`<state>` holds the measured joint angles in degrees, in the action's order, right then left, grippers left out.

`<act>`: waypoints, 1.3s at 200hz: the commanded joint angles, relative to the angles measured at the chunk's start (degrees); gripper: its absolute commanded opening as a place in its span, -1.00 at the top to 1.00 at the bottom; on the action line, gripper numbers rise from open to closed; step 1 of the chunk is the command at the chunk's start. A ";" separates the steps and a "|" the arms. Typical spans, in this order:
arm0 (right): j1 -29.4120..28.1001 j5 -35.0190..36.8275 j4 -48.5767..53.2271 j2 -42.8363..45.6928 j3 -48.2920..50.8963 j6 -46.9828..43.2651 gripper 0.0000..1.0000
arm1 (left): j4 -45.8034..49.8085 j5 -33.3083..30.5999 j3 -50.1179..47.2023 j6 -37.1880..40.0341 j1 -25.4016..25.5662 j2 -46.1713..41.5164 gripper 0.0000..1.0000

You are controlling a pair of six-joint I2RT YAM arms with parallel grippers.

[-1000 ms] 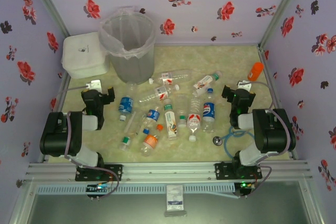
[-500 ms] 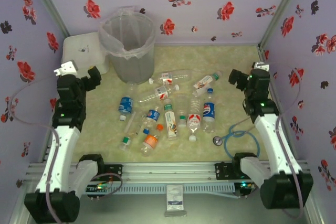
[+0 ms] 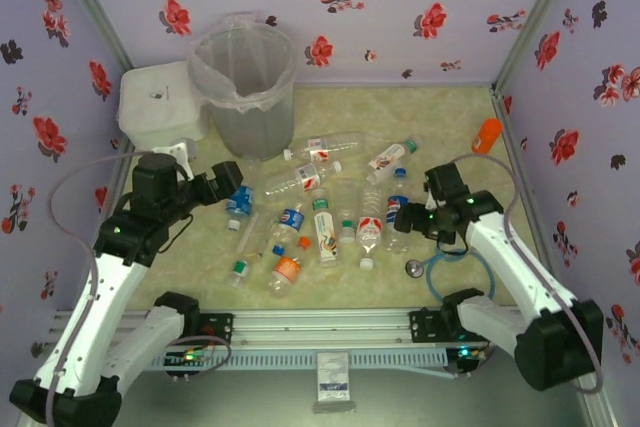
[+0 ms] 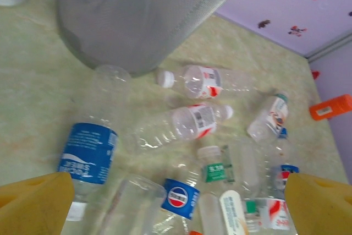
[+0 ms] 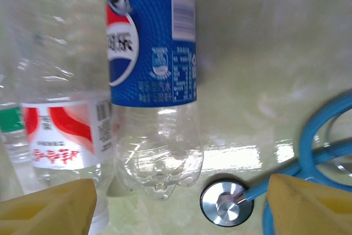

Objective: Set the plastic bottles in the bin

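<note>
Bottles (image 3: 320,217) lie scattered on the table in front of the bin (image 3: 243,77). The right gripper (image 5: 176,213) hovers over the blue-labelled bottle (image 5: 151,53), jaws apart, holding nothing. The left gripper (image 3: 226,181) gapes wide. I'd call this the reach; next it must drop and close squarely.

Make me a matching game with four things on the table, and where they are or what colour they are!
1. bin
2. white box
3. stethoscope
4. orange bottle shape

A. blue tube
B. by the right wall
C. far left corner
D. grey, with a clear bag inside

Pairs: 1-D, 2-C, 3-A, 4-B
</note>
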<state>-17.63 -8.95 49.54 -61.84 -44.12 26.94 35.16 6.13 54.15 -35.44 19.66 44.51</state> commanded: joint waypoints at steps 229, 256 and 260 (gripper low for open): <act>-22.23 -15.08 -16.45 2.66 -7.00 -10.90 0.39 | -33.58 7.93 1.85 -15.74 19.57 18.98 -1.00; -25.43 -15.97 -18.69 0.52 -8.42 -11.44 0.41 | -34.62 7.21 3.56 -15.45 21.92 23.45 -1.00; -25.70 -15.89 -18.73 0.36 -8.68 -11.59 0.41 | -34.76 7.00 3.64 -15.49 22.19 23.83 -1.00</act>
<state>-41.47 -23.09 34.72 -60.29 -49.78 17.50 4.51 13.17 55.09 -50.70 40.32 66.24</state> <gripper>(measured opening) 0.507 0.996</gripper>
